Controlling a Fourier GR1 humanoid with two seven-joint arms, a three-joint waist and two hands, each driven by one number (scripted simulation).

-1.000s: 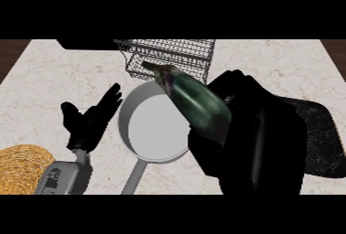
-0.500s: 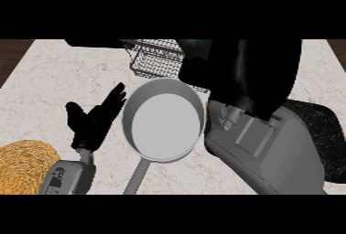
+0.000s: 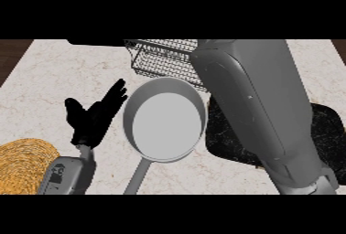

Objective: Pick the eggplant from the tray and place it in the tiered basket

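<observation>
The pale marbled stone bench (image 3: 61, 77) fills the frame. At centre lies a grey round metal pan (image 3: 164, 119) with a long handle running to the lower edge. Just left of it the left hand (image 3: 94, 119), black, stands with its fingers spread and straight, holding nothing; a fingertip comes near the pan's rim, but whether it touches is hard to tell. Its grey forearm (image 3: 67, 176) enters from the lower left. Beside that forearm, in the lower left corner, is a woven straw-coloured round mat (image 3: 24, 164), cut off by the frame's edge.

The right side of the frame is taken up by the large grey right forearm (image 3: 260, 109), which rises from the lower right toward the top centre. The right hand itself does not show: the forearm runs up to the upper edge and hides what lies past it, so its fingers cannot be judged. Behind the forearm, at upper centre, the black wire tiered basket (image 3: 159, 57) is partly seen, its right part covered. Under the forearm a dark black marbled tray (image 3: 226, 135) shows on both sides of the arm, its middle hidden.

The eggplant cannot be made out anywhere; if held, it is concealed by the arm.
</observation>
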